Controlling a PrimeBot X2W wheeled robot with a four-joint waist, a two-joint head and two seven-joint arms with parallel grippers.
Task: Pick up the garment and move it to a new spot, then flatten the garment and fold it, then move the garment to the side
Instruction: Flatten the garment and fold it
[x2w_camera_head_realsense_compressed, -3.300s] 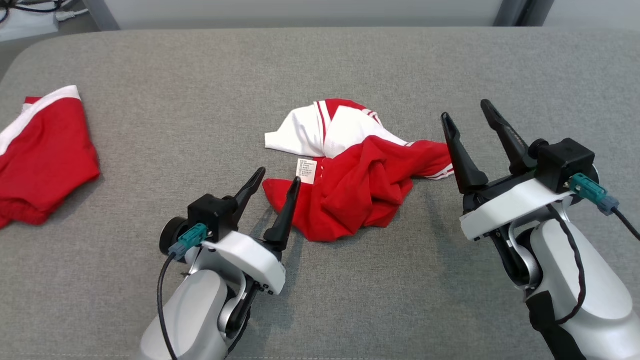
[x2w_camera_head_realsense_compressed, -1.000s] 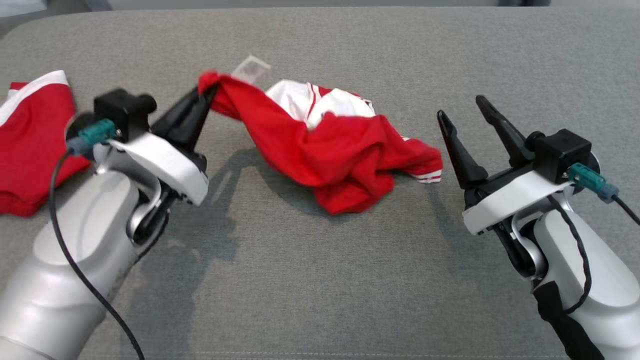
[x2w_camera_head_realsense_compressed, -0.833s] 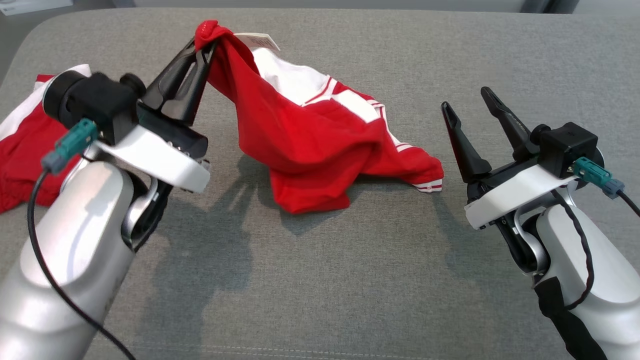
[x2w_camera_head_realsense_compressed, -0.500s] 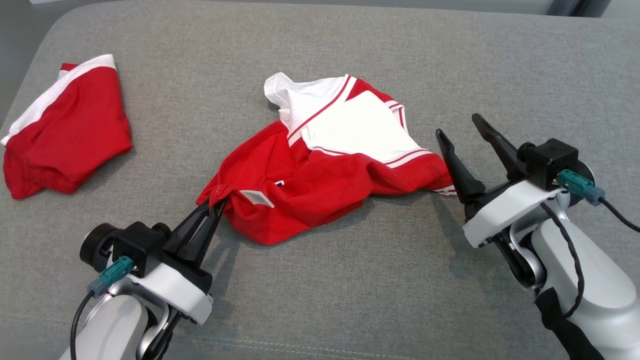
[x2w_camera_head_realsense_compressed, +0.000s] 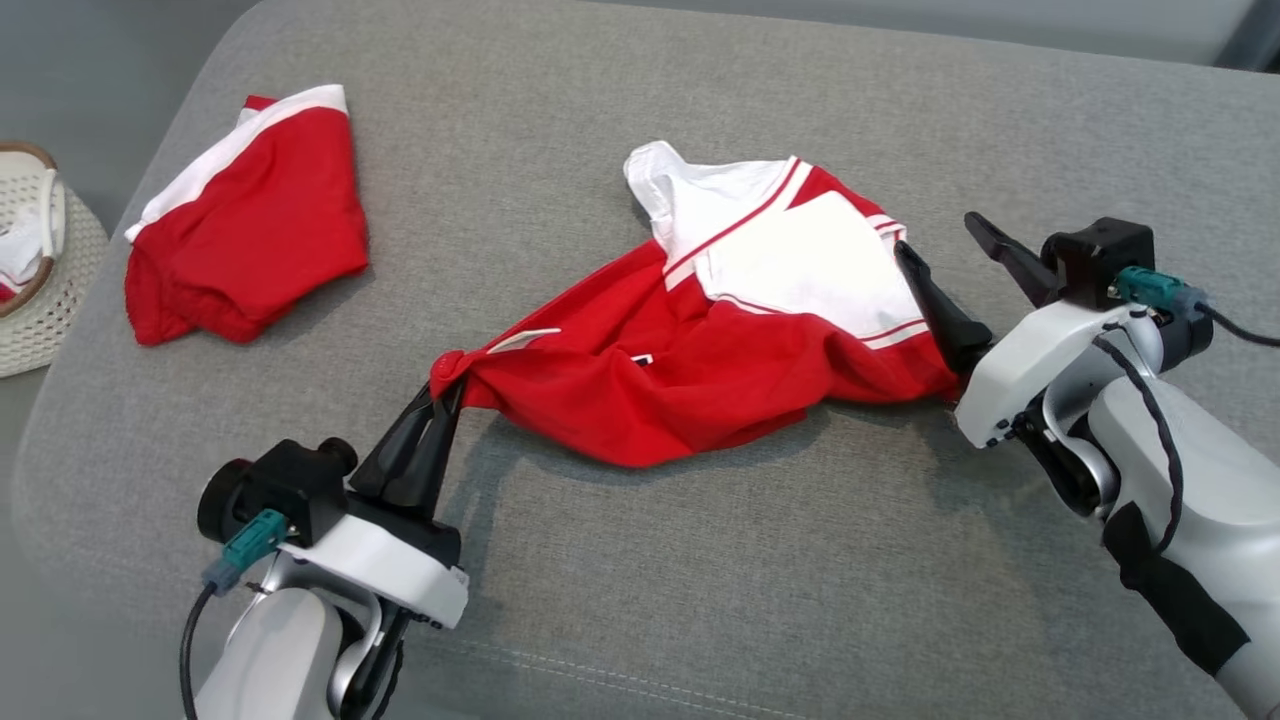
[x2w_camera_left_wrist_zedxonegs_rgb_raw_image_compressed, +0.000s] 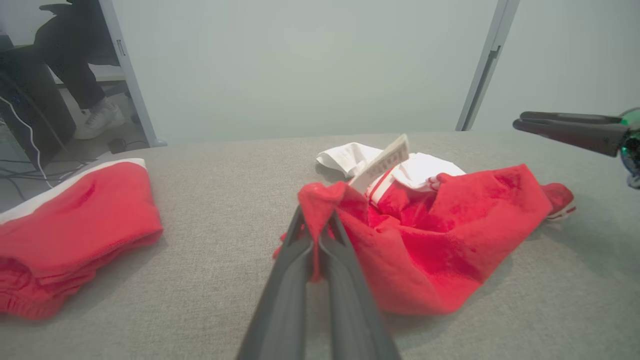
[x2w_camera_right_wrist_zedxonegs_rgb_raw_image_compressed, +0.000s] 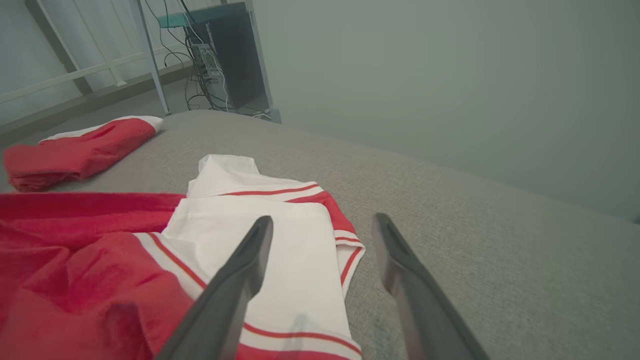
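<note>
The garment (x2w_camera_head_realsense_compressed: 720, 340), a red and white shirt, lies crumpled and partly stretched out in the middle of the grey cushion. My left gripper (x2w_camera_head_realsense_compressed: 447, 385) is shut on a red corner of it at the near left, next to a white label, and holds that corner slightly off the surface. The left wrist view shows the pinched red cloth at my left gripper (x2w_camera_left_wrist_zedxonegs_rgb_raw_image_compressed: 316, 230), with the garment (x2w_camera_left_wrist_zedxonegs_rgb_raw_image_compressed: 450, 235) trailing to the right. My right gripper (x2w_camera_head_realsense_compressed: 938, 237) stands open at the garment's right edge. In its wrist view, my right gripper (x2w_camera_right_wrist_zedxonegs_rgb_raw_image_compressed: 322, 222) hovers over the white panel of the garment (x2w_camera_right_wrist_zedxonegs_rgb_raw_image_compressed: 280, 235).
A folded pair of red shorts (x2w_camera_head_realsense_compressed: 250, 215) with a white band lies at the far left of the cushion (x2w_camera_head_realsense_compressed: 700, 560). A pale woven basket (x2w_camera_head_realsense_compressed: 40, 290) stands off the cushion's left edge. A person's leg and shoe (x2w_camera_left_wrist_zedxonegs_rgb_raw_image_compressed: 100, 117) show beyond the cushion.
My left gripper lifted the garment's corner high, then swung it down to the near left, stretching the cloth out. The head camera has shifted. My right gripper now sits closer to the garment's right edge.
</note>
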